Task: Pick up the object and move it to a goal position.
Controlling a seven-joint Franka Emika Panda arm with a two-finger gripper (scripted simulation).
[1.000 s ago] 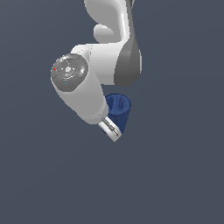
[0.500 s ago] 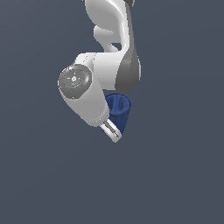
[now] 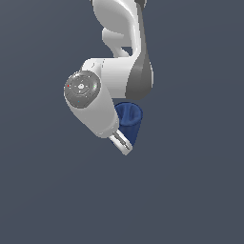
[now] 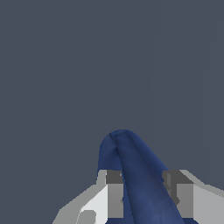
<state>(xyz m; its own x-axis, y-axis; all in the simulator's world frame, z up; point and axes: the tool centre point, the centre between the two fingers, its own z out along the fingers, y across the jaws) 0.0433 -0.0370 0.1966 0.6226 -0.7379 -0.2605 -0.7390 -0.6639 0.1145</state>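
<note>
Claw [image 4: 142, 194] is pinching the dark blue mug [image 3: 129, 120] between its fingers [image 4: 114, 192], the mug's long axis running straight out ahead of the wrist.

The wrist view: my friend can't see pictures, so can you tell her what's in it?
A dark blue mug sits clamped between the two grey fingers of the robot's gripper, one finger on each side of it. Behind it there is only plain dark grey background, with nothing else in sight.
</note>
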